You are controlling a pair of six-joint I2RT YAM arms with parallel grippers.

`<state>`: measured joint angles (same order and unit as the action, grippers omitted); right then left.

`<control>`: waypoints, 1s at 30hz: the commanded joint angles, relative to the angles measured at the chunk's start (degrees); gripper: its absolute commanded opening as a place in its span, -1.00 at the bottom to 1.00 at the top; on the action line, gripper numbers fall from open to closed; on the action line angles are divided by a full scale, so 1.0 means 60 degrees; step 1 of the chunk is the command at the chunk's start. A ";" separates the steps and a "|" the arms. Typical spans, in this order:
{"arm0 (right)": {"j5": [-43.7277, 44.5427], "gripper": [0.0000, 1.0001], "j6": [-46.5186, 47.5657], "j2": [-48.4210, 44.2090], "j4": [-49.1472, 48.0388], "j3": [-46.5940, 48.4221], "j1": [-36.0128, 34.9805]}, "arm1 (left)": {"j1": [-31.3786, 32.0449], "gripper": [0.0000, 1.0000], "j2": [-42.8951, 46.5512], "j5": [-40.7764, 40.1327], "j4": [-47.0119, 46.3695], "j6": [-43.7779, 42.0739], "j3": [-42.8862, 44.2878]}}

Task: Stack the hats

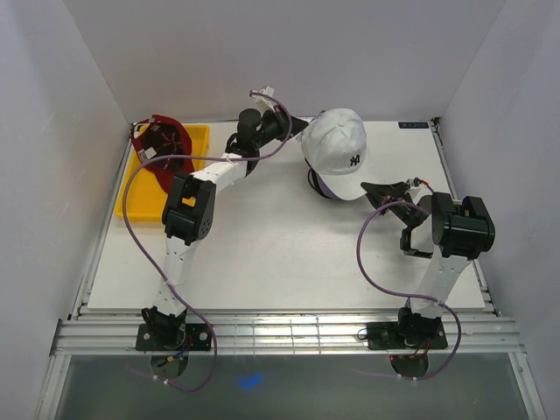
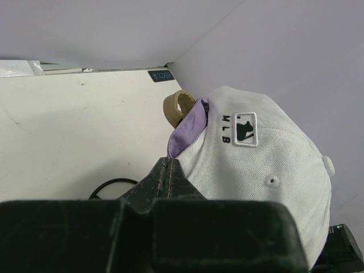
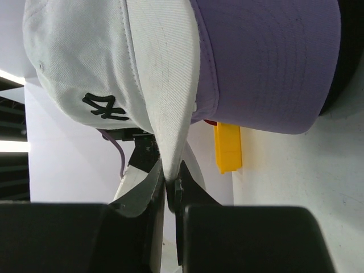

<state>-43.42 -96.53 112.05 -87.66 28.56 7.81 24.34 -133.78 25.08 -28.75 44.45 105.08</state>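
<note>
White cap [image 1: 335, 140] at 1 o'clock on worktop, over lavender cap [image 3: 267, 62]. L gripper [image 2: 168, 170] pinched on its rear edge, R gripper [image 3: 170, 185] pinched on brim tip. Light, crown floppy; brim stiff = best hold. Red cap [image 1: 162, 149] at 10 o'clock, in tray [image 1: 197, 133].

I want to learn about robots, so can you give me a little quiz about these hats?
1. True or false: the dark red hat lies on the yellow tray.
2. What do the right fingers pinch? A the brim of the white hat; B the yellow tray; C the dark red hat.
3. Fill in: the hat just under the white hat's brim is ___.
Key: 1 true; 2 A; 3 the lavender hat.
</note>
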 commanded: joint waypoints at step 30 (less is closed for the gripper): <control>-0.0512 -0.84 0.2875 -0.0804 0.5439 0.0601 0.0016 | -0.0408 -0.55 0.1289 -0.1427 0.1965 -0.0010 -0.0565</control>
<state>-45.43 -83.24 106.13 -69.23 32.36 8.16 23.44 -133.01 17.61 -16.95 44.23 100.95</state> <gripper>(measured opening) 0.105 0.175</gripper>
